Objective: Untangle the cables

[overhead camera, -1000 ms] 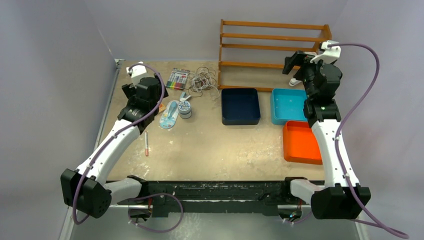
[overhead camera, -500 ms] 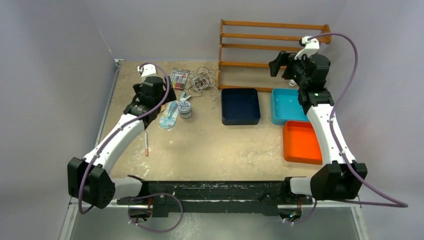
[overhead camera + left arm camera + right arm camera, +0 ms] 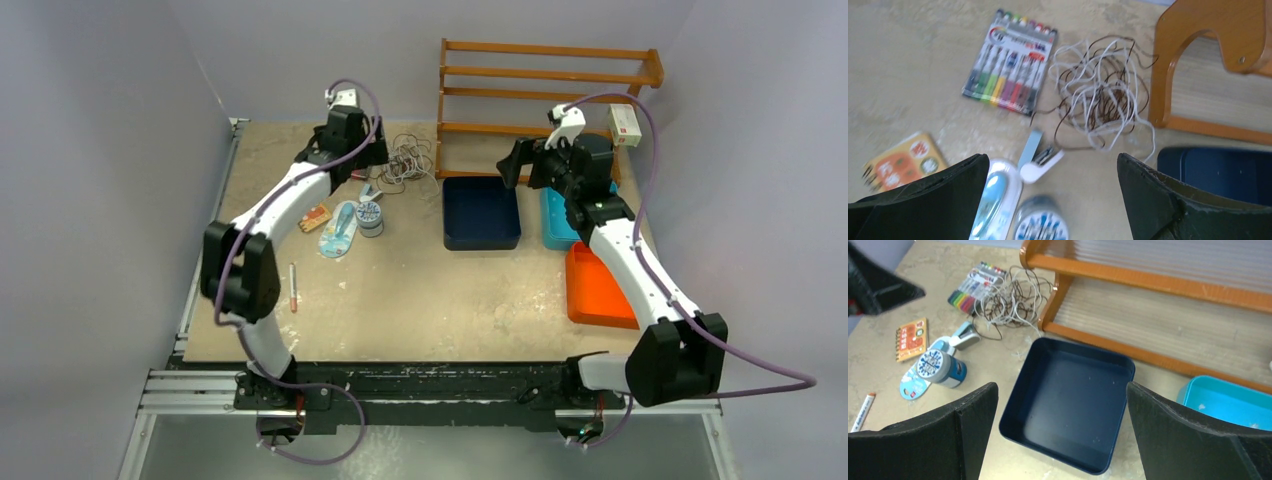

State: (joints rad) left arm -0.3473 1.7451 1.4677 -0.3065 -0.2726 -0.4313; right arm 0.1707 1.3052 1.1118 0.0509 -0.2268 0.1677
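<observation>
The cables [image 3: 403, 158] lie in one tangled heap of thin white and dark brown loops at the back of the table, against the left foot of the wooden rack. They show in the left wrist view [image 3: 1100, 90] and the right wrist view [image 3: 1010, 302]. My left gripper [image 3: 1053, 172] is open and empty, above the table just left of the heap. My right gripper [image 3: 1062, 405] is open and empty, above the dark blue tray [image 3: 1068, 402], right of the heap.
A marker pack [image 3: 355, 157], a white and blue stapler [image 3: 1040, 157], a round jar, a blue blister pack [image 3: 338, 230], an orange notebook [image 3: 315, 217] and a pen [image 3: 292, 287] lie left of centre. The wooden rack [image 3: 545, 75], teal tray [image 3: 553, 225] and orange tray [image 3: 598, 285] stand at the right.
My left arm has swung from the left side toward the back, ending close beside the cable heap. My right arm has moved left from the rack's right end to above the dark blue tray.
</observation>
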